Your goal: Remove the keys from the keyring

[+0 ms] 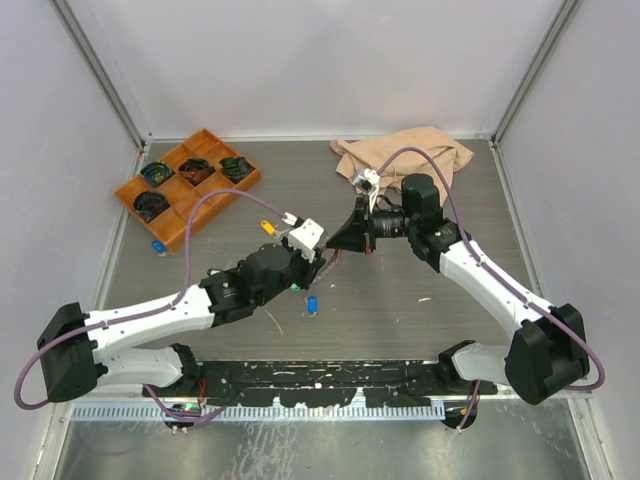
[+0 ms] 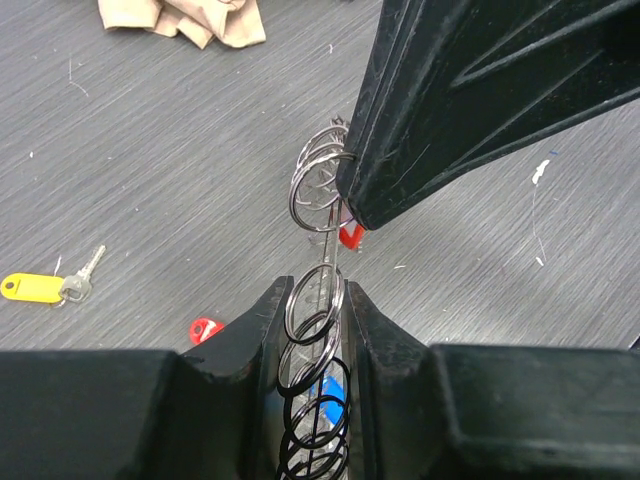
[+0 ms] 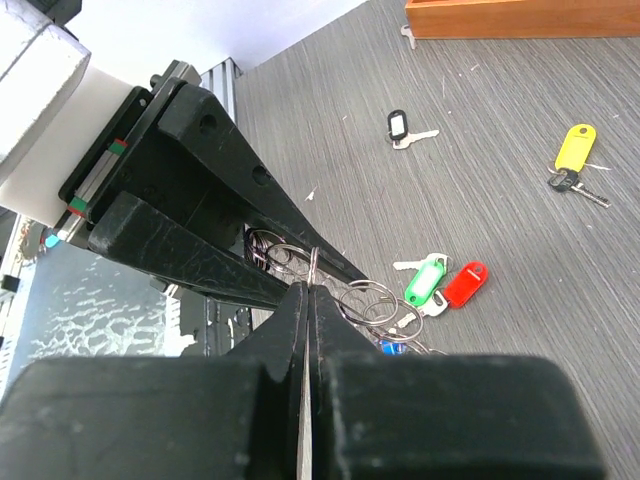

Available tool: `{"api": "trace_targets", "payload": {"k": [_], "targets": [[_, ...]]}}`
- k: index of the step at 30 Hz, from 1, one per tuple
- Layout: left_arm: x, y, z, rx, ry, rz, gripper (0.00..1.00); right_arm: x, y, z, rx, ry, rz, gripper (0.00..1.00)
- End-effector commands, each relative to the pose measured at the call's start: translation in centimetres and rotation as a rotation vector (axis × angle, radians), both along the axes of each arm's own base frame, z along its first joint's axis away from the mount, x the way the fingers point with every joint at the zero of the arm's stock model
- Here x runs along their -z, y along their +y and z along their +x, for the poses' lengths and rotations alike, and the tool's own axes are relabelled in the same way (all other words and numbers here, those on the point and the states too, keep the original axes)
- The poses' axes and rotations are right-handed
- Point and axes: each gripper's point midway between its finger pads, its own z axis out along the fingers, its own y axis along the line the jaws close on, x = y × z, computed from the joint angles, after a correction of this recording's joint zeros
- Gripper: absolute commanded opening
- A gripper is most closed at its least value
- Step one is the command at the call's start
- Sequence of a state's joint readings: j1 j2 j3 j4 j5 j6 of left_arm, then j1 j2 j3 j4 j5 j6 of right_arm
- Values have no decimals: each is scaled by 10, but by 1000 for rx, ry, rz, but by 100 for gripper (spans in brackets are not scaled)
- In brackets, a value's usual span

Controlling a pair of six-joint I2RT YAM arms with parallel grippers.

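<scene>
Left wrist view: the keyring (image 2: 318, 305) is seen clamped edge-on between the fingers of the left end effector (image 2: 315, 295), with a blue tag (image 2: 333, 392) glimpsed through its nearest loops. Just beyond, the far loops are pinched tight in the right end effector (image 2: 352, 200). A red tag (image 2: 204, 330) and, farther left, a yellow key (image 2: 30, 288) are seen on the grey tabletop (image 2: 150, 150). A cloth (image 2: 180, 20) is bunched farthest back.

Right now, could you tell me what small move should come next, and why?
Probably ease the right gripper slowly away from the left gripper: both are shut on the keyring, and a red tag sits just under the right tip, seemingly attached.
</scene>
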State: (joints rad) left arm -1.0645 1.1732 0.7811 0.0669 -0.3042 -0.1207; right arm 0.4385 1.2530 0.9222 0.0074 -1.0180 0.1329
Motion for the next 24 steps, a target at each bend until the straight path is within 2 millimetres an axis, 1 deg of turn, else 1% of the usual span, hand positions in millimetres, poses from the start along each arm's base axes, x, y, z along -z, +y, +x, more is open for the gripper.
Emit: {"api": "trace_targets", "payload": {"k": [1,3,7,11,13,15,16,18,20,22,24], "targets": [[-41,-5,-3,25,-43,-144,0,-20,2,-2,-46,-115,25,7],[-42,-6,-5,24,-16,-174,0,-16,1,-1,-46,-139,8,13],[-38,-8,-7,13,48,-209,0,-12,-2,3,-36,-160,-22,27],[-26,-8,-5,-6,111,-229,0,-7,-3,6,-35,-153,-33,31],[-19,-4,-3,-24,134,-238,0,-4,-3,7,-35,-147,-40,32],[-14,2,0,-40,157,-253,0,-1,-4,9,-30,-141,-46,36],[-12,5,1,-46,168,-270,0,-1,-6,12,-26,-146,-48,39],[-13,11,4,-60,186,-320,0,1,-10,14,-17,-147,-59,46],[-14,16,8,-88,206,-364,0,3,-15,16,-15,-161,-66,50],[-14,18,12,-114,230,-406,0,8,-19,17,-20,-191,-81,52],[-14,20,15,-139,248,-437,0,19,-21,19,-22,-237,-105,52]]}}
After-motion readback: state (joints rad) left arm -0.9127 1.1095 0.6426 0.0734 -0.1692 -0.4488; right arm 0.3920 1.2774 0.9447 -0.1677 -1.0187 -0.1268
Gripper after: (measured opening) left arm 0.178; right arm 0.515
